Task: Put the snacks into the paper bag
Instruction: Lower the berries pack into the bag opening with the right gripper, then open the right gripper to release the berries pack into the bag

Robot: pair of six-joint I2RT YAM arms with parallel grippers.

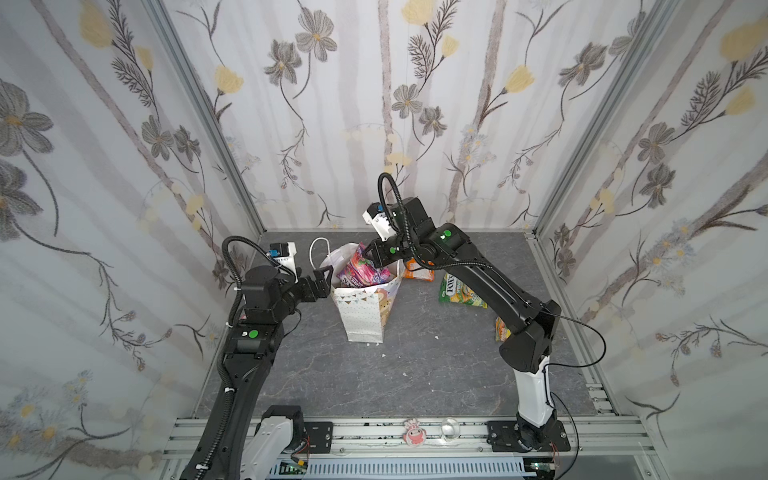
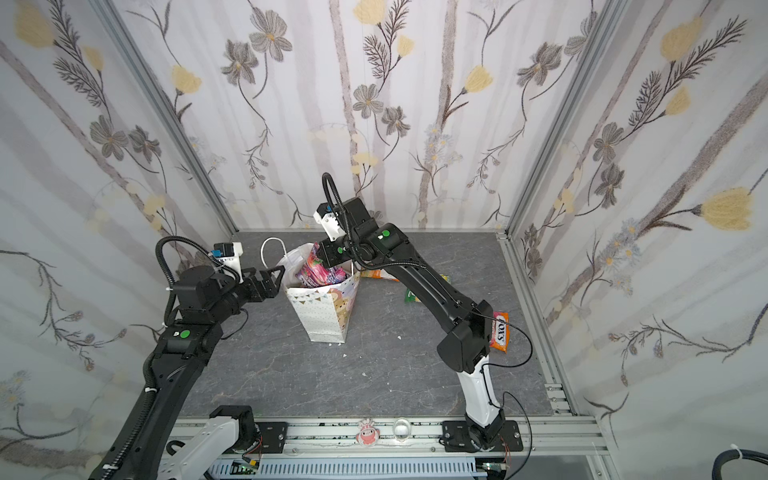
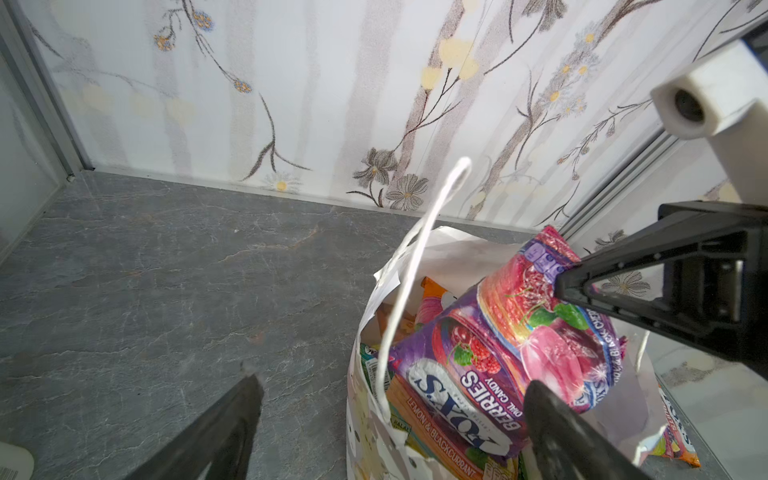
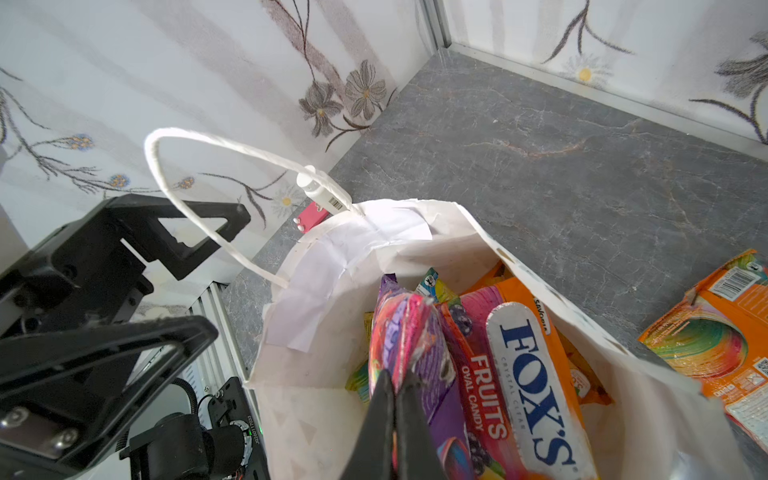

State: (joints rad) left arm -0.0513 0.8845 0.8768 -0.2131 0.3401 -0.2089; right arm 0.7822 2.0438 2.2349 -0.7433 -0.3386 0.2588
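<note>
The white paper bag (image 1: 365, 309) (image 2: 326, 309) stands upright mid-table with several snacks in it. Among them are a purple Berries packet (image 3: 453, 382) and an orange FOX'S Fruits packet (image 4: 528, 374). My right gripper (image 1: 366, 254) (image 2: 319, 254) (image 4: 395, 380) is shut on the top edge of a pink-purple packet (image 4: 401, 328) (image 3: 540, 332) that stands in the bag's mouth. My left gripper (image 1: 326, 276) (image 2: 276, 275) (image 3: 392, 380) is open at the bag's left rim by the cord handle (image 3: 419, 266), holding nothing. More packets lie on the table: orange (image 1: 419, 271), green-yellow (image 1: 461, 293), and orange (image 2: 498, 330) half under the right arm.
A small white bottle (image 4: 320, 193) and a small pink object (image 4: 311, 217) lie by the left wall, left of the bag. Floral walls close in three sides. A pink figure (image 1: 413, 432) and a clear lump (image 1: 449, 428) sit on the front rail.
</note>
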